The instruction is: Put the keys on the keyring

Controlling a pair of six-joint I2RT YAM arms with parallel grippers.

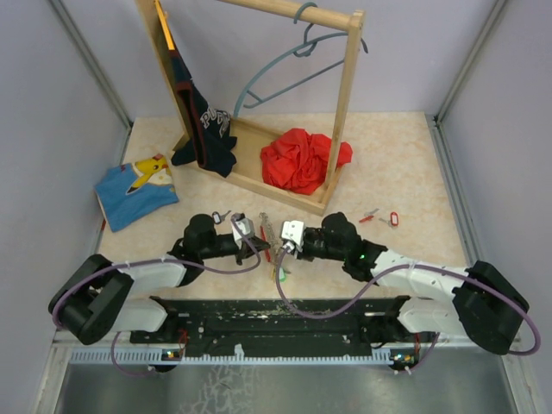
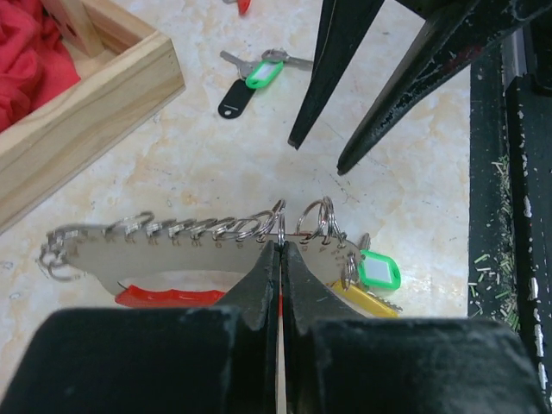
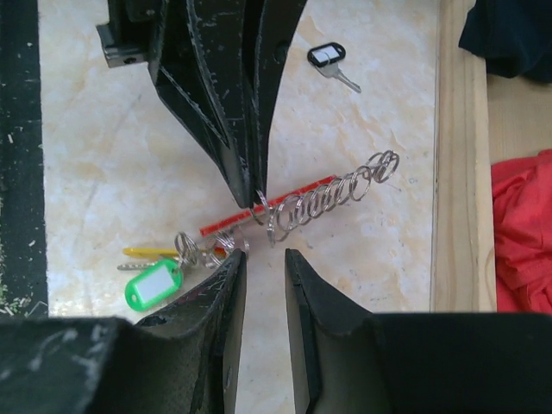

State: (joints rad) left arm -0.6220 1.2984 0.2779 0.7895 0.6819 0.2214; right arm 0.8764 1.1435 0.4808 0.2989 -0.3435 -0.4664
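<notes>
The left gripper (image 2: 280, 247) is pinching the keyring (image 2: 155, 252), its jaws fully together on the metal strip. The grip is near the end where a green tab (image 2: 378, 271) and a yellow tab (image 2: 366, 302) are hanging. The keyring is held up off the table (image 2: 216, 164) between the two arms, near the wooden rack (image 2: 95, 95). The right gripper (image 3: 263, 257) is hovering just beside that pinch point, its jaws standing a narrow gap apart with nothing between them.

The step in hand seems to be passing the keyring from the left gripper to the right, and neither gripper is carrying a key. Loose keys (image 2: 261, 73) with green and black heads are lying on the table beyond the right fingers, and a black-headed key (image 3: 328, 56) is lying past the left gripper.

To do this well, the left arm should be holding the strip firm, so the rings (image 3: 332, 191) (a crowded row, easily set swinging) are not shifting. The right gripper is probably needing no wider opening before closing on the strip. It should be leaving free whichever end has to thread, and I cannot tell which end that is. It should also be closing on the strip clear of the left fingers.
</notes>
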